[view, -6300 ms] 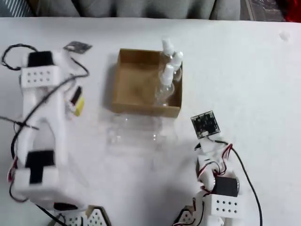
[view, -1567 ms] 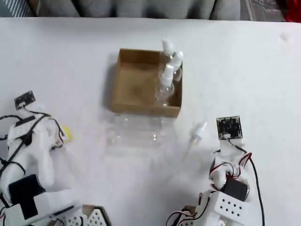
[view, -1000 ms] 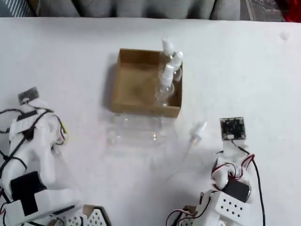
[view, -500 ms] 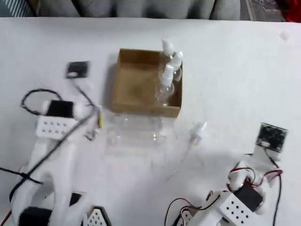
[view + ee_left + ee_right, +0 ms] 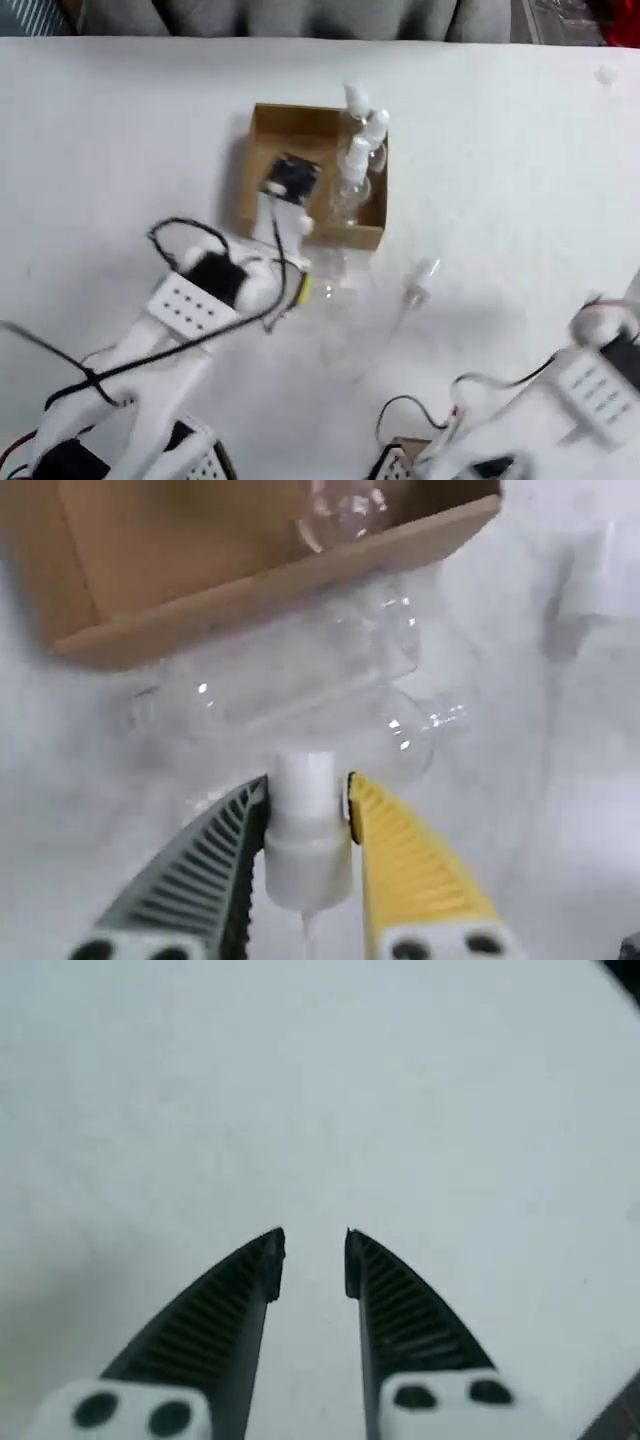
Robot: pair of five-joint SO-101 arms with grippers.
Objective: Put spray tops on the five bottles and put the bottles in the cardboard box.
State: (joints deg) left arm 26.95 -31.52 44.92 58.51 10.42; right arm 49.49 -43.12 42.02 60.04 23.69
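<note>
At the box's near wall, the left gripper [image 5: 306, 798] clamped a spray top [image 5: 308, 845].

Its grey and yellow fingers [image 5: 410, 870] pinched the white top, which pointed at two clear bottles [image 5: 300, 675] lying on their sides on the table against the outside of the box [image 5: 300, 236]. Three capped bottles [image 5: 356, 160] stood inside along one wall. A loose top [image 5: 421, 278] lay on the white table [image 5: 500, 150] near the box's corner, its thin tube trailing toward the arms. The right gripper [image 5: 314, 1260] hung over bare tabletop well apart from these, fingers slightly parted with nothing between them. Grey upholstery [image 5: 300, 18] ran beyond the table's far edge.
</note>
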